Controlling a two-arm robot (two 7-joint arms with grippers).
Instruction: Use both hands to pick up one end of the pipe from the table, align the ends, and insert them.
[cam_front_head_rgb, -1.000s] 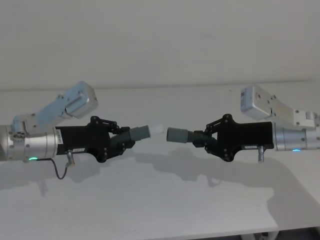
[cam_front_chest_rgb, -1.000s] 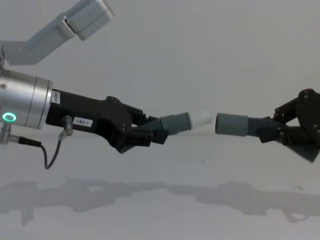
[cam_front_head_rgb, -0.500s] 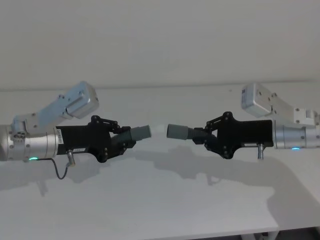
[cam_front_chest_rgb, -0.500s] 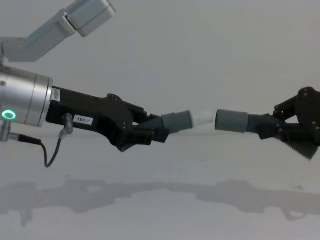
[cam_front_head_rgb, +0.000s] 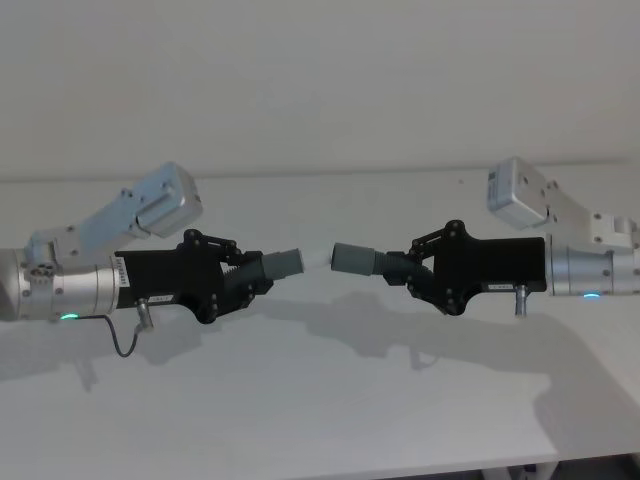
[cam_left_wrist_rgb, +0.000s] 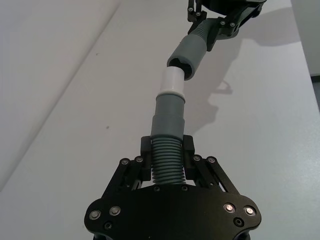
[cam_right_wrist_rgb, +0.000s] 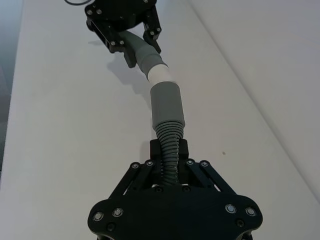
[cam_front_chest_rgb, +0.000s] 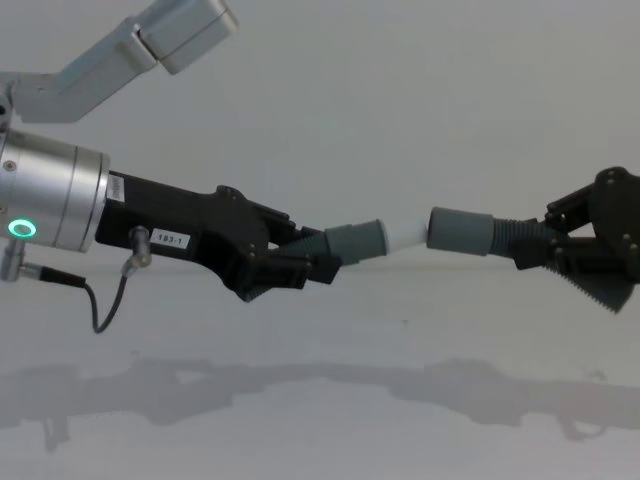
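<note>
Left end effector: You have the left end effector (cam_front_chest_rgb: 300, 262) reaching in from the left of the chest view, pointing toward the middle. Its fingers are clamped on the ribbed part of the left pipe piece (cam_left_wrist_rgb: 167, 165).
Left wrist: The silver wrist (cam_front_chest_rgb: 60, 200) behind it carries a green light ring (cam_front_chest_rgb: 18, 229), which is lit.
Right end effector: Your right end effector (cam_front_chest_rgb: 560, 250) comes in from the right and faces the left one. Its fingers are closed on the ribbed part of the right pipe piece (cam_right_wrist_rgb: 169, 142).
Left pipe piece: It sticks out of the fingers toward the centre and tilts slightly upward. Its smooth grey cuff (cam_front_chest_rgb: 355, 243) leads, and the white tip (cam_front_chest_rgb: 405, 236) sits at the very front.
Right pipe piece: It points back at the left one. Its wide cuff (cam_front_chest_rgb: 462, 231) leads, with the hollow mouth turned toward the white tip.
Where the ends meet: In the chest view the white tip touches the mouth of the wide cuff. In the left wrist view you see the tip right at the opening. Most of the white part is outside the cuff, and you cannot tell how far in the front edge sits.
Alignment: The two pieces are not in one straight line. They meet at a shallow angle, with the joint a little higher than the two grips.
Table: Both pieces hang in the air above the table (cam_front_head_rgb: 300, 400), between the two end effectors. The arms' shadows lie on the table's surface below them.
</note>
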